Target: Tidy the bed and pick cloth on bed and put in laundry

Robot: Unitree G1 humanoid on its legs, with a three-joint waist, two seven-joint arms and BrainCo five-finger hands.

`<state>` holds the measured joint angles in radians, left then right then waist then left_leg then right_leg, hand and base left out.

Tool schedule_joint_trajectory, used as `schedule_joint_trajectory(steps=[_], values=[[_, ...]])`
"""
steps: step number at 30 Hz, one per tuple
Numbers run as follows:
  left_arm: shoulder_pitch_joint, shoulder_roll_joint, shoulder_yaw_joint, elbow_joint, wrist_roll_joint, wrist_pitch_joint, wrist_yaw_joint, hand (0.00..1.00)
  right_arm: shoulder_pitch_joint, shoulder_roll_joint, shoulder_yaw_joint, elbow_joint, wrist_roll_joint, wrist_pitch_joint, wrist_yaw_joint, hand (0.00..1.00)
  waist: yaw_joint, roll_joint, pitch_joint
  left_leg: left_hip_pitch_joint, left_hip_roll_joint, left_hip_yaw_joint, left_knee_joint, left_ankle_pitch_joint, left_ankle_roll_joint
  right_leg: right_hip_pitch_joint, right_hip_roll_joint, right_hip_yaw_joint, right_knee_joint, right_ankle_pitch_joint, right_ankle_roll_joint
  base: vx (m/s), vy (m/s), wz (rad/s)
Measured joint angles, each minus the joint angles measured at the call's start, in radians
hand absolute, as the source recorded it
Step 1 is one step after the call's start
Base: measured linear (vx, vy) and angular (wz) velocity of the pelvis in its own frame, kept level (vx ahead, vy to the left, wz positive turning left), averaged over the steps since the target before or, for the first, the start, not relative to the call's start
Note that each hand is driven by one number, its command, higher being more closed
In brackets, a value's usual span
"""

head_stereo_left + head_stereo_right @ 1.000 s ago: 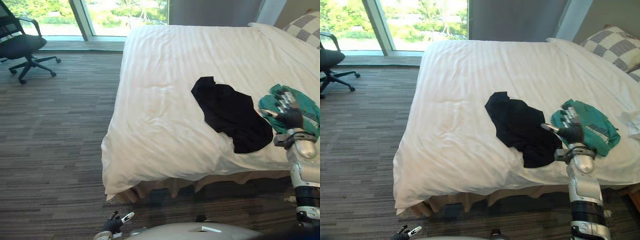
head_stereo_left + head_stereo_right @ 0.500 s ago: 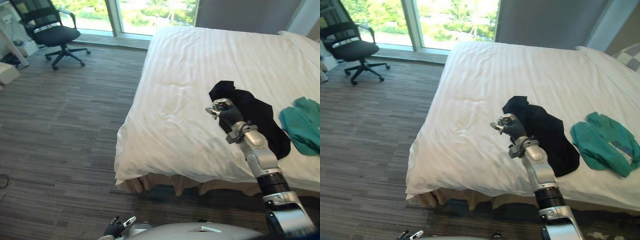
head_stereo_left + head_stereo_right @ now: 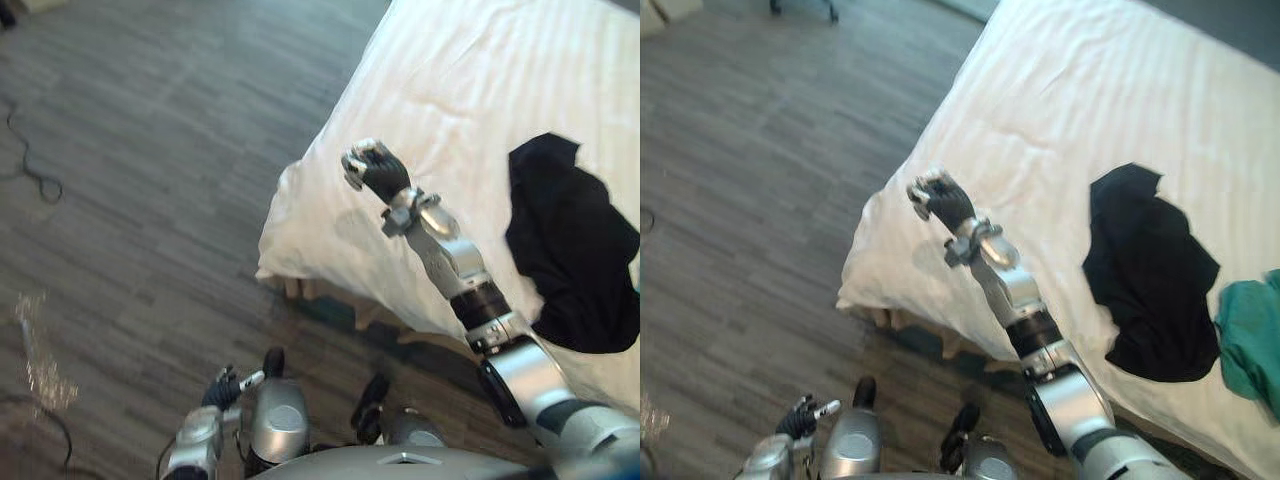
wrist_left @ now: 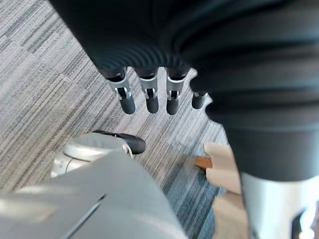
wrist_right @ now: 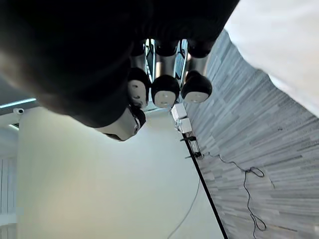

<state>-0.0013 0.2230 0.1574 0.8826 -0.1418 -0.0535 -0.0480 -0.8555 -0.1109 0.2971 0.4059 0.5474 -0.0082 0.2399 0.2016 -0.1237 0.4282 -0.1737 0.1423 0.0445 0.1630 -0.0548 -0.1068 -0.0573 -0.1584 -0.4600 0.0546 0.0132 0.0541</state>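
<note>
**A:** Which step is in hand?

**B:** The pick-up, I judge, and it is not yet begun; the bed (image 3: 480,90) takes the upper right of the left eye view, its white striped sheet mostly smooth and a little rumpled at the near corner; the black cloth (image 3: 570,250) lies flat on it at the right side of the frame; the green cloth (image 3: 1252,345) lies near it at the right edge of the right eye view; neither cloth is in a hand.

**A:** And the hands?

**B:** The right hand (image 3: 375,172) is raised at centre frame over the bed's near corner, its fingertips (image 5: 165,91) curled in on nothing, well apart from the black cloth; the left hand (image 3: 222,392) hangs at the lower left, fingers (image 4: 151,102) straight and relaxed, empty.

**A:** What does the next move call for?

**B:** Likely the right hand comes down to the bed's near edge, by the hanging sheet, leaving the black cloth on the bed; limp, flat fabric wants a fold gathered up before lifting; the carry to the laundry comes after.

**A:** The room?

**B:** The floor (image 3: 150,200), grey striped carpet, fills the left half of the frame and runs under the bed's edge.
</note>
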Motion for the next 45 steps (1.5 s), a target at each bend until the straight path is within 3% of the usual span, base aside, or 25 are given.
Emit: schedule_joint_trajectory(steps=[2,6,10,20,27,33,38,42,45], values=[[-0.017,-0.003,-0.016,0.003,-0.016,0.0,-0.002,0.0,-0.018,0.006,0.007,0.027,0.0,0.0,-0.001,1.0,0.008,0.01,0.007,-0.042,-0.004,-0.005,0.013,0.003,0.002,-0.033,-0.006,-0.007,0.007,0.003,-0.003,-0.02,0.051,0.21],[-0.069,-0.039,-0.089,0.004,-0.037,-0.011,-0.012,0.0,-0.025,0.013,0.011,0.055,-0.001,0.001,-0.006,1.0,0.02,0.069,0.043,-0.134,-0.008,-0.003,0.074,0.003,0.003,-0.104,-0.024,-0.022,0.05,0.003,-0.003,-0.03,0.059,0.17],[-0.131,-0.057,-0.118,0.005,-0.047,-0.005,-0.006,0.0,-0.046,0.018,0.052,0.066,-0.002,0.004,-0.007,1.0,0.023,0.107,0.066,-0.21,-0.007,-0.002,0.089,0.017,0.013,-0.19,-0.035,-0.021,0.094,-0.003,-0.011,-0.07,0.028,0.02],[-0.274,-0.122,-0.194,0.054,-0.122,0.008,0.021,0.0,-0.018,0.029,0.107,0.182,-0.029,0.021,-0.06,1.0,0.007,0.148,0.085,-0.315,-0.031,0.001,0.018,0.103,0.022,-0.386,-0.092,-0.016,0.236,-0.04,-0.037,-0.08,-0.002,0.08],[-0.368,-0.186,-0.186,0.095,-0.167,0.02,0.047,0.0,-0.011,0.02,0.019,0.38,-0.05,0.014,-0.14,1.0,0.001,0.205,0.095,-0.348,-0.037,0.043,-0.042,0.155,0.024,-0.495,-0.105,0.035,0.28,-0.039,-0.041,-0.05,-0.036,-0.08],[-0.448,-0.266,-0.082,0.079,-0.234,0.028,0.06,0.0,-0.045,0.007,-0.03,0.422,-0.038,0.004,-0.177,1.0,-0.033,0.213,0.095,-0.387,-0.025,0.084,-0.044,0.167,0.02,-0.571,-0.109,0.065,0.304,-0.034,-0.048,-0.02,-0.049,-0.12],[-0.463,-0.317,-0.007,0.003,-0.264,0.05,0.101,0.0,-0.017,0.014,-0.103,0.41,0.098,0.002,-0.174,1.0,-0.079,0.213,0.095,-0.403,-0.011,0.125,-0.018,0.16,0.02,-0.587,-0.107,0.082,0.303,-0.026,-0.053,-0.01,-0.023,-0.1],[-0.47,-0.326,0.048,-0.008,-0.283,0.091,0.141,0.0,0.104,0.013,-0.242,0.372,0.198,-0.005,-0.136,1.0,-0.115,0.211,0.095,-0.402,0.007,0.185,0.066,0.105,0.032,-0.582,-0.098,0.129,0.302,-0.013,-0.048,-0.01,0.001,-0.35],[-0.465,-0.318,0.052,-0.018,-0.302,0.124,0.143,0.0,0.253,0.014,-0.367,0.354,0.292,-0.053,-0.084,1.0,-0.162,0.205,0.095,-0.37,0.03,0.223,0.142,0.044,0.039,-0.541,-0.086,0.165,0.3,-0.009,-0.042,0.02,0.026,-0.48]])
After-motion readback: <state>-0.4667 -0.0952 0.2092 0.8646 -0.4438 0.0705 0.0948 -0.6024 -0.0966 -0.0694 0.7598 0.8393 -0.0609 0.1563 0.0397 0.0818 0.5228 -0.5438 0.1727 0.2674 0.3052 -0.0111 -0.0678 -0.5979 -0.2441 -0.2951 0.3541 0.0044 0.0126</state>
